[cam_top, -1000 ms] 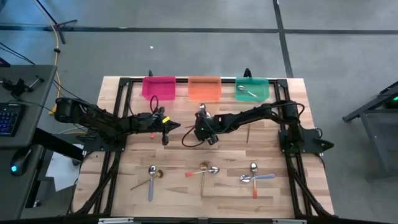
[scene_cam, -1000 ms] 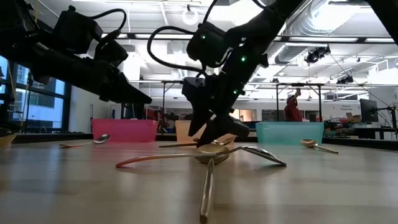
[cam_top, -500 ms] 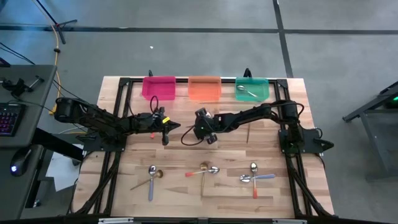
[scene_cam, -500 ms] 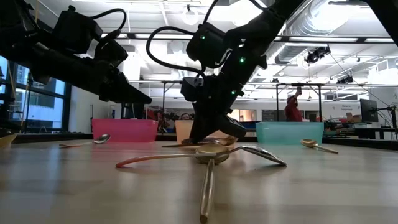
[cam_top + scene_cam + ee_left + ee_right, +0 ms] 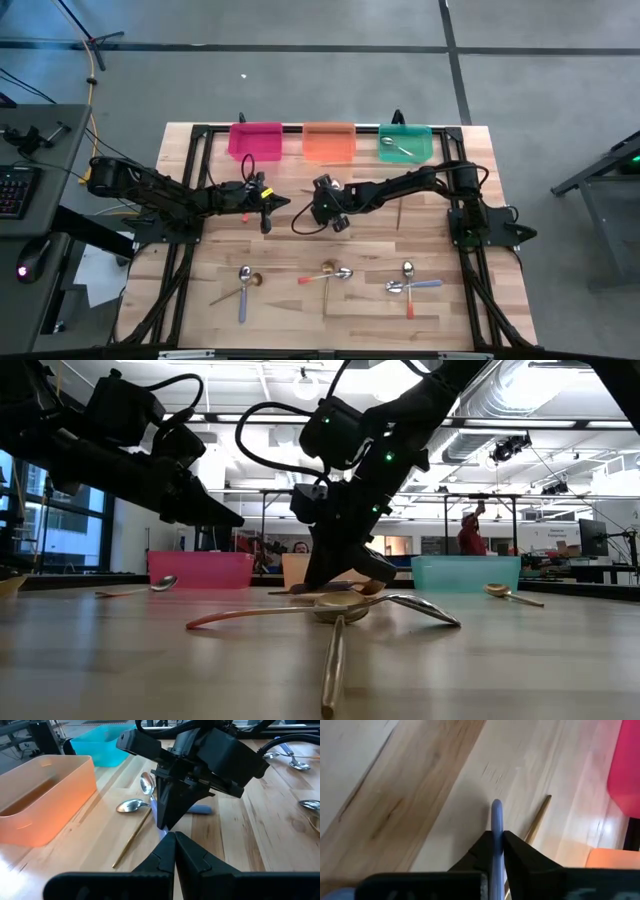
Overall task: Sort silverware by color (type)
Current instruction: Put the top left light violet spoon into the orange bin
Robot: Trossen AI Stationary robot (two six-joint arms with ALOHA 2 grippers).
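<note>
Though hidden overhead, blue-handled spoon point(image 5: 496, 827) between right fingers point(image 5: 482, 851).

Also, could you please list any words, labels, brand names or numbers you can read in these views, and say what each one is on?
None can be read.
The pink bin, orange bin and teal bin show no labels.
The spoons and both arms show no readable markings.
Signs in the room behind the table are too small to read.

Both arms reach toward the surface's middle. The right hand point(image 5: 322, 213) points down, fingers pinched together; the left hand point(image 5: 266, 213) hovers nearby, fingers together.
</note>
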